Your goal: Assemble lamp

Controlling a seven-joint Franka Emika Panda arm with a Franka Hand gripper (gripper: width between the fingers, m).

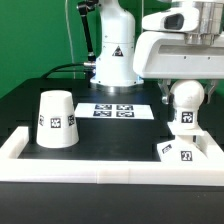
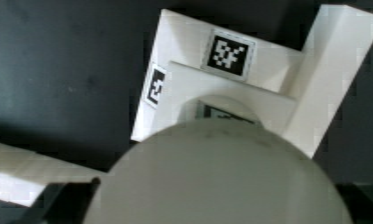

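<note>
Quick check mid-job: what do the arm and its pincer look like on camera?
The arm is glossy white with rounded joints; its base column bears a dark triangular sticker. Black cables trail behind the base. The pincer is mounted on a boxy white-and-grey wrist block; its finger detail is unclear.

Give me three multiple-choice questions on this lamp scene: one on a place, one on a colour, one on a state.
1. Where does the shade stand? A exterior view's left; B exterior view's right; C its middle.
2. What colour is the table? A white; B black; C green.
3. How is the bulb posed? A lying flat; B upright; C upside down.
Answers: 1 A, it stands at the left, far from the bulb. 2 B, the bare top is black. 3 B, its round end points up.
</note>
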